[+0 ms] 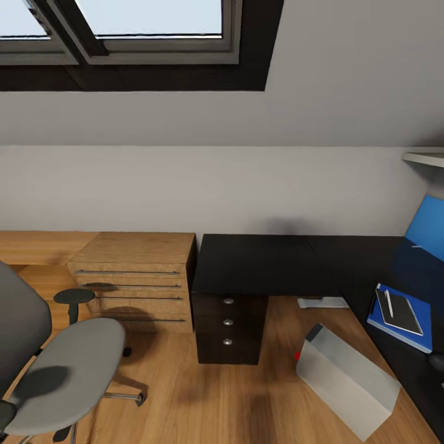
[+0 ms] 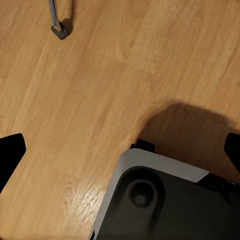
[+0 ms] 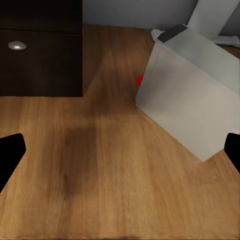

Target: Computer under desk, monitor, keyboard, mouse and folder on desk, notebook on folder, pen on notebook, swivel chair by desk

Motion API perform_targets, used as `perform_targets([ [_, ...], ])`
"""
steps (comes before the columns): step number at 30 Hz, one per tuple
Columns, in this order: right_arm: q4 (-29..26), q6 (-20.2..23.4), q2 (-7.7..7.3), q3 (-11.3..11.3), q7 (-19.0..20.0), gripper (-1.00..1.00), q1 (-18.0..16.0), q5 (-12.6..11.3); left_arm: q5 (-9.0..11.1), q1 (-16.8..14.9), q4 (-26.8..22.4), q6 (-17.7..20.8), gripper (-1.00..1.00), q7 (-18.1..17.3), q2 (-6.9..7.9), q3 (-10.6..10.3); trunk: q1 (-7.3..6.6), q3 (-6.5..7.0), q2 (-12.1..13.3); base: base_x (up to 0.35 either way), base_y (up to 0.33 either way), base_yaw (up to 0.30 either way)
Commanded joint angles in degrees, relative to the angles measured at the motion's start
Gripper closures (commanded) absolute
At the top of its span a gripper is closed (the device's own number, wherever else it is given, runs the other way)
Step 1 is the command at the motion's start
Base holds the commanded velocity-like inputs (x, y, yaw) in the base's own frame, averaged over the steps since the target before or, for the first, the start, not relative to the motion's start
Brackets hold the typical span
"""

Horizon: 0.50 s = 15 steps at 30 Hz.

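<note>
The swivel chair point(image 1: 68, 364) stands at the lower left with a bare grey seat. On the black desk point(image 1: 265, 262), on its right wing, lies the blue folder point(image 1: 394, 327) with the dark notebook point(image 1: 402, 312) on it and the pen point(image 1: 388, 303) on top. The pale grey computer point(image 1: 345, 382) point(image 3: 195, 95) sits askew on the floor in the crook of the desk, its red mark point(image 3: 140, 79) showing. A blue flat panel point(image 1: 427, 228) at the right edge may be the monitor. The keyboard is out of view and the mouse partly in view at the right edge, on the desk by the folder. My left gripper point(image 2: 120, 155) and right gripper point(image 3: 120, 155) are open over the floor.
A light wooden low cabinet point(image 1: 132, 277) stands left of the desk's drawers point(image 1: 228, 320) point(image 3: 40, 50). A white item point(image 1: 324, 302) lies on the floor under the desk. A chair caster point(image 2: 60, 27) and my own base point(image 2: 165, 200) are near the left gripper.
</note>
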Motion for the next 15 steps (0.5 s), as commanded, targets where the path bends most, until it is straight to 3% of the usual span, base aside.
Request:
perform_targets([
  [1, 0.1, 0.3, 0.28, 0.4, -0.4, -1.0, 0.0, -0.3, 0.3, 0.0, -0.1, -0.1, -1.0, 0.4, 0.05, -0.5, 0.01, -0.06, -0.1, 0.0, 0.0, 0.011],
  [5, 0.3, 0.6, 0.38, 0.3, -0.2, -1.0, 0.0, -0.3, 0.3, 0.0, -0.1, -0.2, -1.0, 0.4, 0.05, -0.5, 0.01, -0.06, -0.1, 0.0, 0.0, 0.124],
  [15, 0.4, 0.3, 0.04, 0.3, -0.2, -1.0, 0.0, 0.1, 0.3, 0.0, -0.1, -0.3, -1.0, 0.4, 0.05, -0.4, 0.01, -0.06, -0.1, 0.0, 0.0, 0.264],
])
